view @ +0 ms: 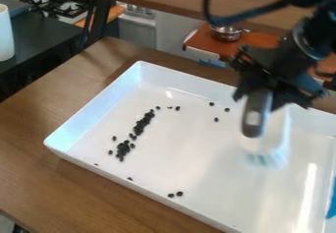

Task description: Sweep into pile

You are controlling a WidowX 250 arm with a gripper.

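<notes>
Over the right side of the big white tray (203,163), the black gripper (260,95) holds on tight to a brush (257,116). The brush has a gray handle and a white head. It looks blurry, so I cannot tell if it touches the tray. Little black beans (123,149) lie in the tray. Many make a bumpy line on the left, and two sit near the front edge. Under the tray is a brown wood table (59,99).
</notes>
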